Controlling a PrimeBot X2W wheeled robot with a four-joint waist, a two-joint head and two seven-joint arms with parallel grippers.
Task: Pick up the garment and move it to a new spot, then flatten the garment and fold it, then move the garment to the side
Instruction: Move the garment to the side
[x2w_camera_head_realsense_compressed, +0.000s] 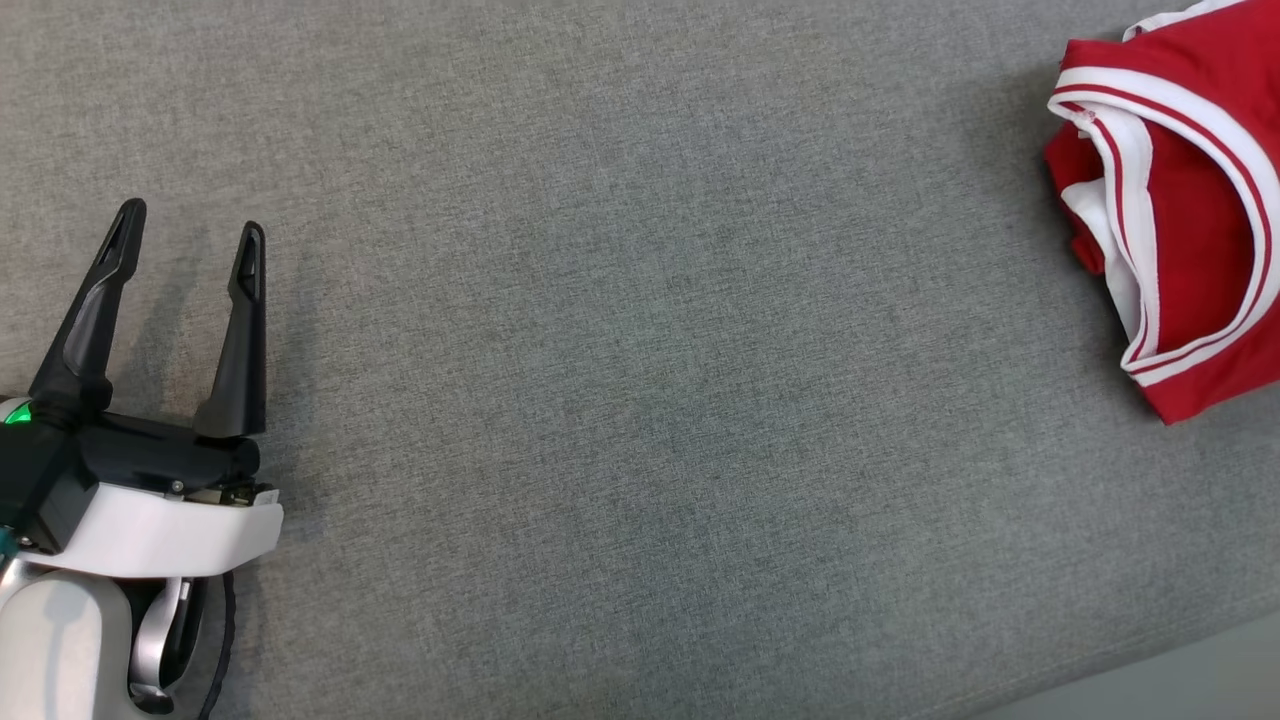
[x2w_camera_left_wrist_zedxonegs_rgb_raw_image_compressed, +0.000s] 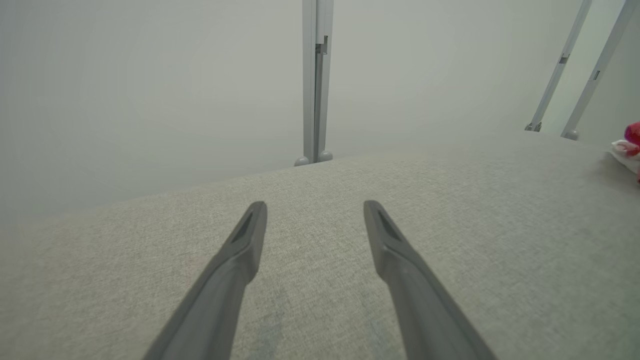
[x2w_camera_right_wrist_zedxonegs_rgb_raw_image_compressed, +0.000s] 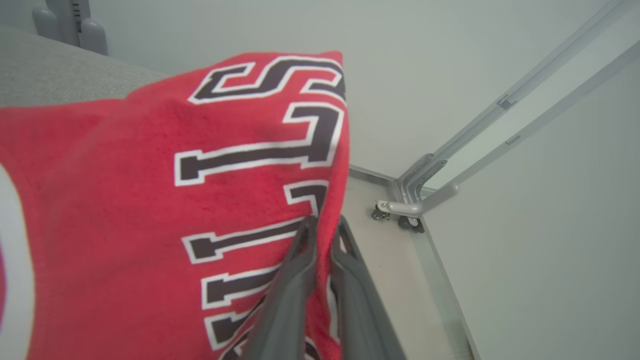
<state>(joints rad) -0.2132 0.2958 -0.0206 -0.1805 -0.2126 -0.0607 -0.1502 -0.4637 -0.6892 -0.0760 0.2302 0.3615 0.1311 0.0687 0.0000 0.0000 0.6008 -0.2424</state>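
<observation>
The garment (x2w_camera_head_realsense_compressed: 1190, 200), a red jersey with white striped trim, is lying bunched at the right edge of the grey worktop (x2w_camera_head_realsense_compressed: 640, 400), partly running out of the head view. Black, white-outlined lettering is crossing it, too cropped to read. The right gripper (x2w_camera_right_wrist_zedxonegs_rgb_raw_image_compressed: 325, 221) is pinching the garment's edge between nearly closed fingers. The left gripper (x2w_camera_head_realsense_compressed: 191, 217) is sitting spread wide and empty near the left edge.

Lab booth: plain panels (x2w_camera_left_wrist_zedxonegs_rgb_raw_image_compressed: 150, 75), wheeled metal frame (x2w_camera_right_wrist_zedxonegs_rgb_raw_image_compressed: 415, 206).
</observation>
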